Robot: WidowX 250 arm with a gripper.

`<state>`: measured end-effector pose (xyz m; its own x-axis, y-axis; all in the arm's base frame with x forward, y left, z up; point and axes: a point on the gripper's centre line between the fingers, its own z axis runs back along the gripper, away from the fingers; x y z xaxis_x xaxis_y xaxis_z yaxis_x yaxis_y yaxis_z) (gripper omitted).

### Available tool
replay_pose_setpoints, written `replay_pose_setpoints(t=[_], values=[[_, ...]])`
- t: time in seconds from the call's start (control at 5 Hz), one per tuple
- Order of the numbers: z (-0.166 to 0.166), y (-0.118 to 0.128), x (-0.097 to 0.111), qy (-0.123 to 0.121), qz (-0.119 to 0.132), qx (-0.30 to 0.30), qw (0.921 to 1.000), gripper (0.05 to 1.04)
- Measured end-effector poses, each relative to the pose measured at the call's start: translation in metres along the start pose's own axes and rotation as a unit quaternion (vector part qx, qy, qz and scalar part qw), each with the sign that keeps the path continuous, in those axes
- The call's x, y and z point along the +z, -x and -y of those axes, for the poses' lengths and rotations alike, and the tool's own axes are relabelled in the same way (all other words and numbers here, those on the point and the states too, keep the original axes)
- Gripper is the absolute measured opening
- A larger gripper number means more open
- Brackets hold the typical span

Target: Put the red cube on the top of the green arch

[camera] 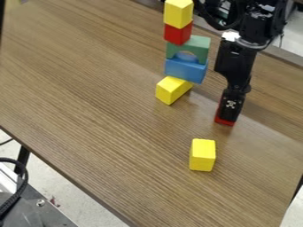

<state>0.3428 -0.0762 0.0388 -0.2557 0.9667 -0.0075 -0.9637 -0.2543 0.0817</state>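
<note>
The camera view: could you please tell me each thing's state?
Green arch: upright, on blue block
Blue block: under green arch
Upper red block: on arch
Top yellow block: on upper red block
Middle yellow block: at stack's foot
Front yellow block: set apart
Lower red block: partly hidden by gripper

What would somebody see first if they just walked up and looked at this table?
Probably the colorful tower near the top: yellow block on red cube, then green arch and blue block. Next, the black gripper on the right, with a red block peeking out at its tip.
</note>
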Motion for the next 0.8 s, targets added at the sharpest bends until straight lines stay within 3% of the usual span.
replay_pose_setpoints(t=[0.2, 0.4, 0.8], values=[[-0.0045, -0.0023, -0.0141, -0.02, 0.01, 0.001, 0.9998, 0.689], [-0.0047, -0.0019, -0.0152, -0.021, 0.01, 0.001, 0.9997, 0.586], [-0.006, -0.0006, -0.0145, -0.025, 0.009, 0.004, 0.9996, 0.586]])
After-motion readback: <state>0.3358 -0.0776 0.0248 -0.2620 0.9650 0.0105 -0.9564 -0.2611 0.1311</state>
